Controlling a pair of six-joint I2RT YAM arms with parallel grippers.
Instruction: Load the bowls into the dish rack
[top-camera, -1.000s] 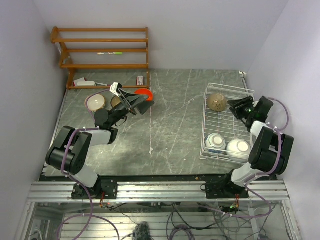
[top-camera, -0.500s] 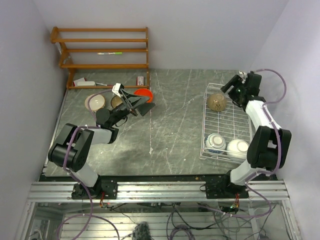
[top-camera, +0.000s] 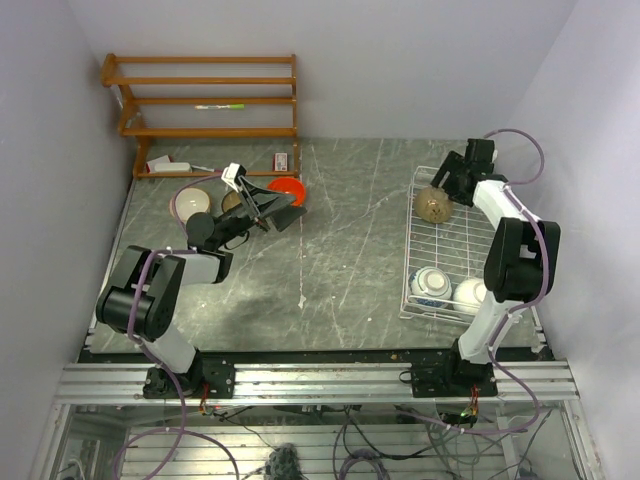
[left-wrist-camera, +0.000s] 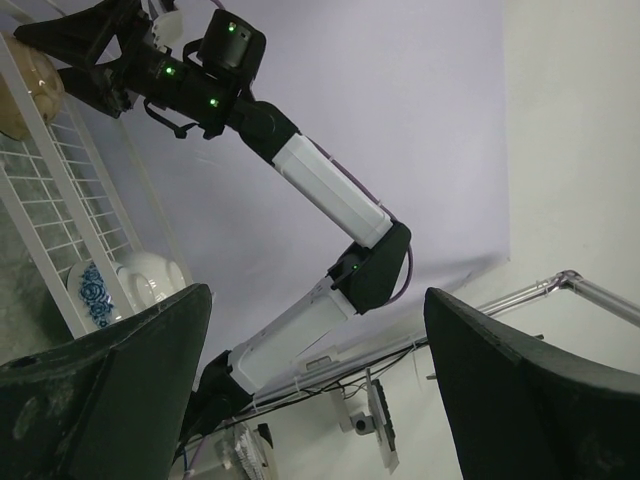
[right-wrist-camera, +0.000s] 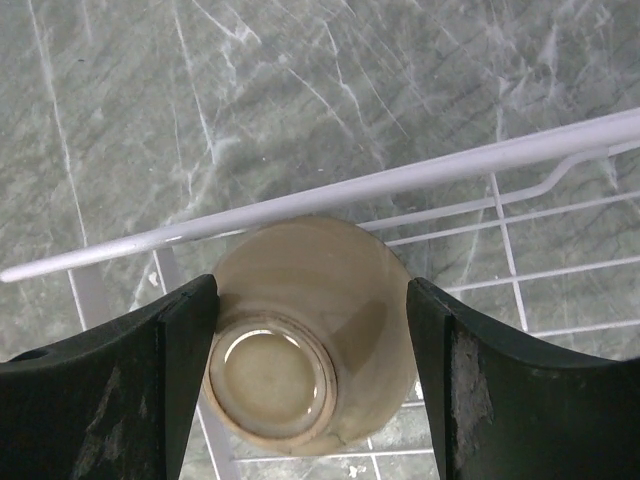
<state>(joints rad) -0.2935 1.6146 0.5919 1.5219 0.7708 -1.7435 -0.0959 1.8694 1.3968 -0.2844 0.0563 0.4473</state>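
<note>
Two robot arms reach over a grey-green marbled table (top-camera: 350, 230), and a brown wooden shelf unit (top-camera: 200, 100) stands against the far-left wall. The rectangular white wire dish rack (top-camera: 411, 240) sits on the table's right side. The right gripper (right-wrist-camera: 311, 285) hangs over the rack's far end, jaws spread to either side of the tan-brown round bowl (right-wrist-camera: 300, 330), which lies inside the rack (foot ring turned toward the wrist camera). The left gripper (left-wrist-camera: 318, 295) gapes wide and holds nothing, raised above the table's far-left part. A blue-and-white patterned bowl (top-camera: 429, 284) and a plain white bowl (top-camera: 474, 294) sit side by side at the rack's near end. A bright orange-red bowl (top-camera: 288, 185) and a cream-white bowl (top-camera: 192, 203) rest on the table near the shelf, outside the rack.
</note>
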